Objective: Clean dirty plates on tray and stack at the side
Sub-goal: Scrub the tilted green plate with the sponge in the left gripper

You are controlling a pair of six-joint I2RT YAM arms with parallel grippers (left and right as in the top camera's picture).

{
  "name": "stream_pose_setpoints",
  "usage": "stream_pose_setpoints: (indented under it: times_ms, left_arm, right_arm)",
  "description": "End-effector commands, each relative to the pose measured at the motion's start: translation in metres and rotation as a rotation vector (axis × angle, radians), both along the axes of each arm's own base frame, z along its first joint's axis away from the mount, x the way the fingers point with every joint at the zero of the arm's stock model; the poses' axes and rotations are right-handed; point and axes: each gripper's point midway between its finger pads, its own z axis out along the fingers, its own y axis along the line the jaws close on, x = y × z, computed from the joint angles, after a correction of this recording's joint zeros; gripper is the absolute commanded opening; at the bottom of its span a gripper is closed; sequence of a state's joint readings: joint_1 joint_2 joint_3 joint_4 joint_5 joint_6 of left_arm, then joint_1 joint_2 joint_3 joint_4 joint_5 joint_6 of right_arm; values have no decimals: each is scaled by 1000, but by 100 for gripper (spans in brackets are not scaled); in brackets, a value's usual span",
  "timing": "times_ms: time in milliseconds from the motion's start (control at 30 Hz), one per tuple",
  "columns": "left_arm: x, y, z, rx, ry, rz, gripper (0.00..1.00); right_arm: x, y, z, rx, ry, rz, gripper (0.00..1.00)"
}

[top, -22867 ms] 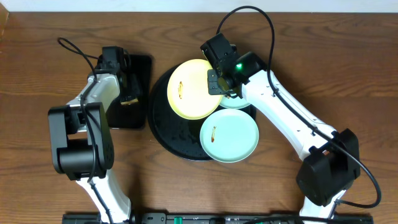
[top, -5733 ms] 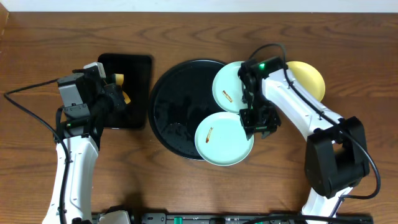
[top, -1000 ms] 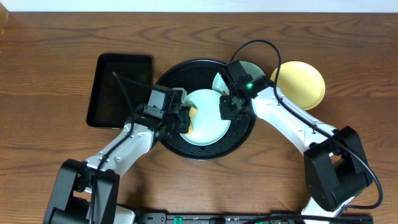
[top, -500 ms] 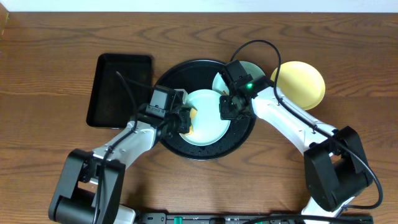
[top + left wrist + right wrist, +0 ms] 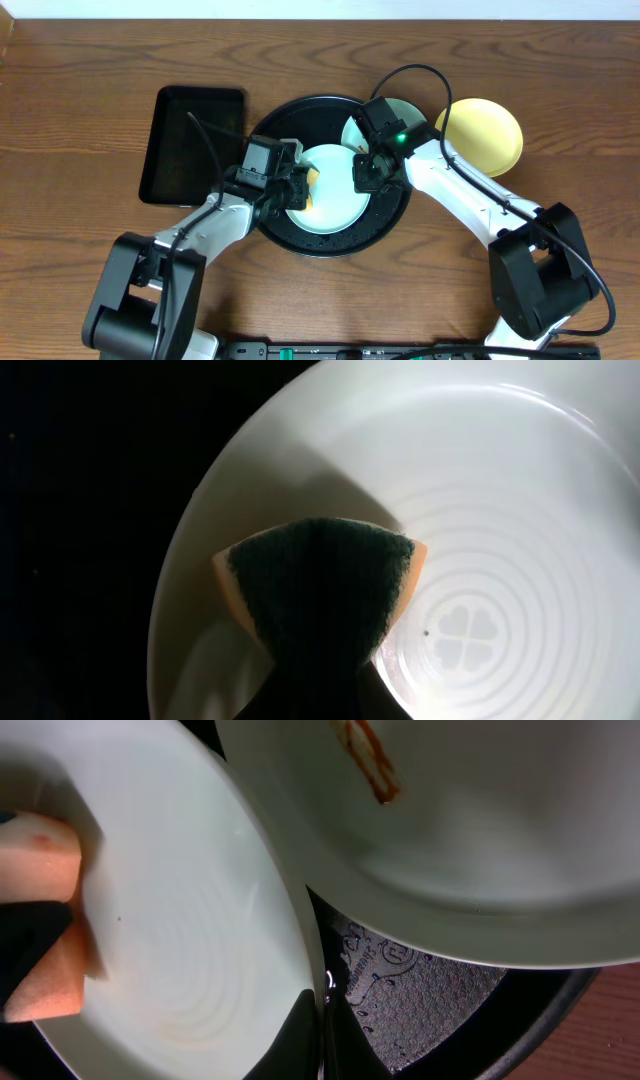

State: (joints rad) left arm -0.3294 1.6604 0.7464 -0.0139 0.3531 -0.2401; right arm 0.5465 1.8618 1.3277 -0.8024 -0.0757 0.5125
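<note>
Wooden table (image 5: 80, 60) | tray (image 5: 330, 248): mint plate (image 5: 335, 208) | right gripper (image 5: 364, 180) pinches rim | left gripper (image 5: 296, 192): sponge (image 5: 320, 575)

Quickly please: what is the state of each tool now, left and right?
Left tool: closed, holding the orange sponge with dark green scouring face.
Right tool: closed, pinching the rim of the pale mint-green round plate.

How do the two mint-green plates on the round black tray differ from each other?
The middle plate lies in the centre of the tray with a sponge pressed on it; the rear plate sits at its far rim, without one. The middle plate looks almost clean; the rear plate bears an orange-brown streak. Both are round, shallow, pale mint-green.
</note>
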Motion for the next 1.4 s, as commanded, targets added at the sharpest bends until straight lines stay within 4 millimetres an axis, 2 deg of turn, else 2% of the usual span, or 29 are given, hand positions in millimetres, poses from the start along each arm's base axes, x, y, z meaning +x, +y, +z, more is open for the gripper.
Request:
stream_pose_setpoints:
  times_ms: [0, 167, 467, 800, 1033, 1367]
  left_arm:
    - [-3, 1, -13, 14, 30, 9, 7]
    - [-1, 0, -21, 15, 31, 8, 8]
    - [11, -4, -13, -5, -26, 9, 8]
    - [17, -6, -30, -4, -30, 6, 7]
    - [31, -10, -21, -29, -101, 7, 8]
    - [40, -13, -14, -20, -170, -36, 8]
  right_arm:
    - [0, 5, 2, 15, 3, -3, 1]
    - [0, 5, 2, 15, 4, -3, 1]
    - [-3, 9, 2, 39, 19, 5, 1]
    - [-3, 9, 3, 39, 19, 5, 1]
    - [-3, 9, 2, 38, 18, 9, 1]
    - [-3, 9, 3, 38, 17, 9, 1]
